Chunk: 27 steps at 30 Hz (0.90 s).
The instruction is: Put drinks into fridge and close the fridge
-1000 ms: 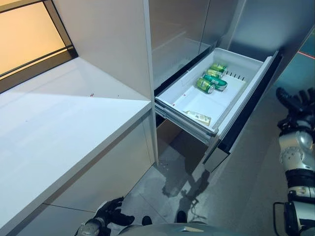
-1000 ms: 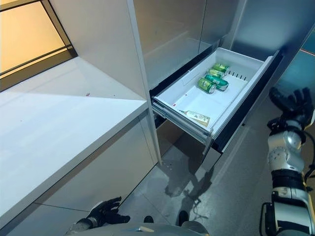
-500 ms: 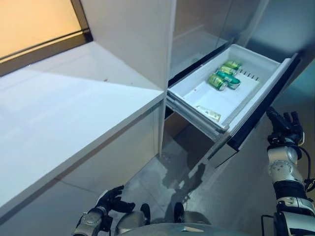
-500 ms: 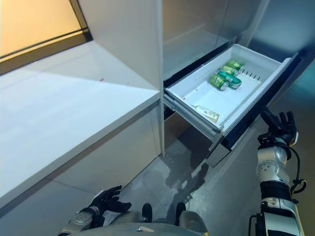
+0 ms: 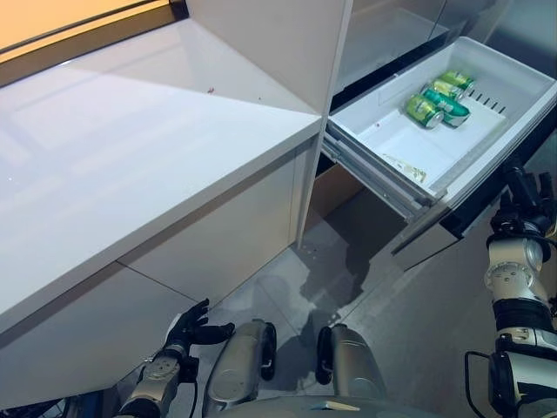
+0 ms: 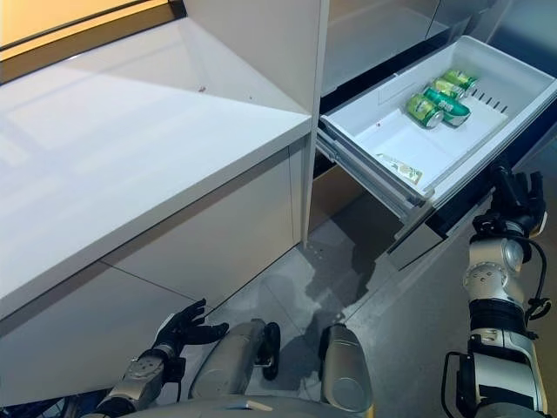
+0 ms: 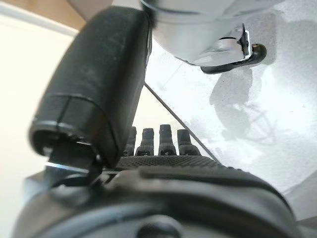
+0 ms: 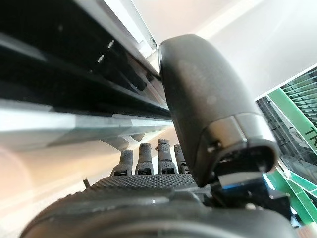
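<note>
Green cans (image 5: 438, 94) lie on their sides at the far end of the white fridge drawer (image 5: 380, 165), which stands pulled out at the upper right. My right hand (image 6: 513, 193) is open, fingers straight, right at the drawer's dark front panel (image 8: 59, 74); its fingers (image 8: 148, 157) point at that panel in the right wrist view. I cannot tell whether they touch it. My left hand (image 5: 191, 326) hangs low by the white cabinet, open and empty; its fingers (image 7: 158, 140) show against the cabinet in the left wrist view.
A flat packet (image 6: 399, 167) lies near the drawer's front. A white counter (image 5: 130, 148) runs along the left, with a tall white panel (image 5: 287, 43) between it and the fridge. Grey floor (image 5: 409, 313) lies below the drawer.
The camera has swung, so the whole scene has shifted right and up. My right hand has come in from beside the drawer to its dark front panel. The left hand stays low.
</note>
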Motion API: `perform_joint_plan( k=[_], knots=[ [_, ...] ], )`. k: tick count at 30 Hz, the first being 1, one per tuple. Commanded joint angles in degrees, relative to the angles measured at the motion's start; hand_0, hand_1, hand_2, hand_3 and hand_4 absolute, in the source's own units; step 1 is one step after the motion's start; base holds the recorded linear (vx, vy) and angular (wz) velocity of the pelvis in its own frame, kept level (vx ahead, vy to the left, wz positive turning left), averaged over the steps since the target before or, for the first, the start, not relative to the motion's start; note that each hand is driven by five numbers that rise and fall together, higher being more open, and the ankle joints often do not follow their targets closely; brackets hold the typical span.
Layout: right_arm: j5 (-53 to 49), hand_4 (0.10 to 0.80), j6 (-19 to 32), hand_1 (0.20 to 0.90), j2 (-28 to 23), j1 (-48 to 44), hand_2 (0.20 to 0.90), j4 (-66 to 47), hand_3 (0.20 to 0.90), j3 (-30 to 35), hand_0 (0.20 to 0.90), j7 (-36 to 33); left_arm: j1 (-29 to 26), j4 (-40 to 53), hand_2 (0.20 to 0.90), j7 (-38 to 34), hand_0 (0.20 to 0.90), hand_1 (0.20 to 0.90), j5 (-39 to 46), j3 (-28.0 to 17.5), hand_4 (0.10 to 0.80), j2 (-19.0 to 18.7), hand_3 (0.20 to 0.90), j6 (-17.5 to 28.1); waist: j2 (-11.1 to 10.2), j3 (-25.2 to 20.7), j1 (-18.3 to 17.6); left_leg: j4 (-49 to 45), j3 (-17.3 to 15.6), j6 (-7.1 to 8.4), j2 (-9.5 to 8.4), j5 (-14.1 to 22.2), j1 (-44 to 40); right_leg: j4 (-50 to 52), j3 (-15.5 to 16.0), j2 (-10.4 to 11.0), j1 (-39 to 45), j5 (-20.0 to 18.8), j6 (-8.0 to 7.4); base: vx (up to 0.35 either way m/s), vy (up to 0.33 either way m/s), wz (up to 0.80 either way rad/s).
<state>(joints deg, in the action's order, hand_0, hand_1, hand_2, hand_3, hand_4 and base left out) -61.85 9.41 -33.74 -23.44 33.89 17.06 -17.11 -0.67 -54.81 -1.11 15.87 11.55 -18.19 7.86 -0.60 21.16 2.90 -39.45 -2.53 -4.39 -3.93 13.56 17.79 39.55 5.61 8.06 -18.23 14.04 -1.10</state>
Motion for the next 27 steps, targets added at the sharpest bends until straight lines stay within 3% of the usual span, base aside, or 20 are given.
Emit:
perform_joint_plan(
  k=[1, 14, 27],
  knots=[
    [0.9, 0.800, -0.1, 0.900, -4.7, -6.9, 0.900, -1.3, 0.900, -4.1, 0.900, 9.1, 4.6, 3.1, 0.900, -0.5, 0.900, 0.900, 0.5, 1.6, 0.800, -0.5, 0.900, 1.8, -0.3, -0.7, 3.9, 0.2, 3.7, -1.07, -1.41, 3.6, -0.5, 2.9, 3.6, 0.0, 3.2, 1.9, 4.95, 0.041, 0.010, 0.08],
    [3.4, 0.800, 0.5, 0.900, -7.1, -19.9, 0.900, 0.0, 0.900, -10.8, 0.900, 16.8, 6.7, 4.2, 0.900, 1.1, 0.900, 0.900, 1.0, 3.2, 0.800, -1.3, 0.900, 3.1, 1.4, 0.0, 7.7, 7.2, 7.1, -0.04, -2.42, -1.2, -2.3, -0.7, 5.6, 0.4, 5.3, 0.3, 4.24, 0.068, 0.068, 0.07],
    [4.6, 0.800, 1.7, 0.900, -7.9, -24.3, 0.900, 4.2, 0.900, -13.8, 0.900, 13.0, 7.9, 2.9, 0.900, 3.6, 0.900, 0.900, -4.0, 6.2, 0.800, -2.8, 0.900, 3.9, 0.9, -1.7, 10.5, 14.9, 8.8, -0.11, -3.12, -3.9, -7.2, -9.4, 7.0, 1.6, 10.9, -3.3, 1.28, 0.098, 0.088, 0.16]
  ],
)
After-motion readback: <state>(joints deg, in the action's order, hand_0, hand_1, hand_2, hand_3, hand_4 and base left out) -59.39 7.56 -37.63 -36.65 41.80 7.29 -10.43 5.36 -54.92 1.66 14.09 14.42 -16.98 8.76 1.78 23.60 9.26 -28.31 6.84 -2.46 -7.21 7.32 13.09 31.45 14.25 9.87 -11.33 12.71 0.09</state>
